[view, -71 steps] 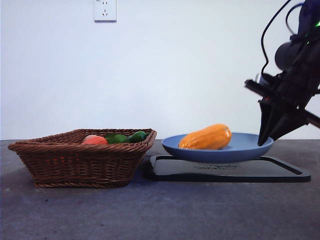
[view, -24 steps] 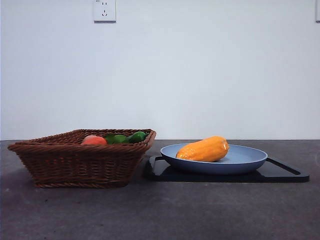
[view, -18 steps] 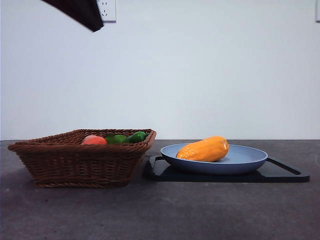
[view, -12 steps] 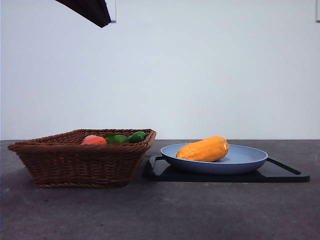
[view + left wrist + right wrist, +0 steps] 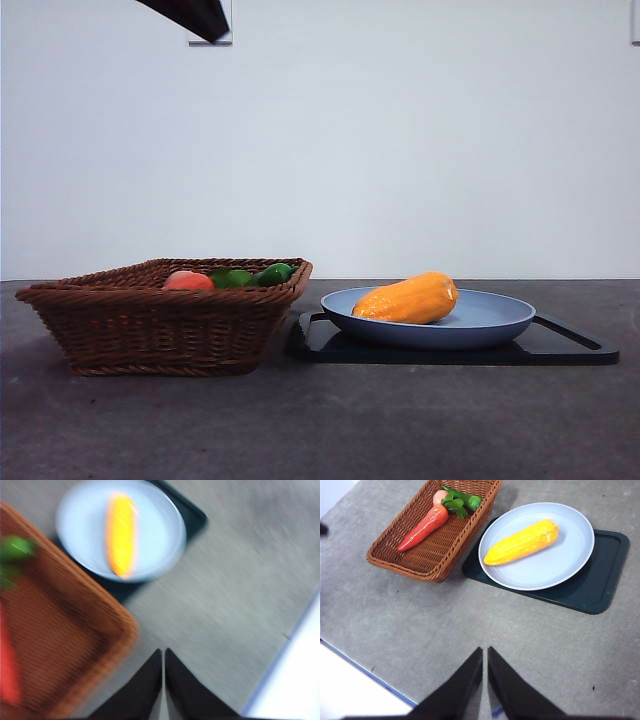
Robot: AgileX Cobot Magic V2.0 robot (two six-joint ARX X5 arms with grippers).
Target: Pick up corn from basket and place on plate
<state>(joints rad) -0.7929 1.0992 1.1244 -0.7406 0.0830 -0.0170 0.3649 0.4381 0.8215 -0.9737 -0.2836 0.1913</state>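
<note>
Corn lies on plate, plate on black tray. Basket at plate's 9 o'clock in your front view. Left claw shut, empty, high above table; its view blurred, basket contents smeared. Right claw also shut, empty, high. Front view cuts arm to dark tip at top edge.

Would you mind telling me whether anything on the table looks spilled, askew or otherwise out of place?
Nothing stands out. The corn lies whole on the blue plate, which sits on the black tray. The carrot and greens stay inside the basket.
</note>
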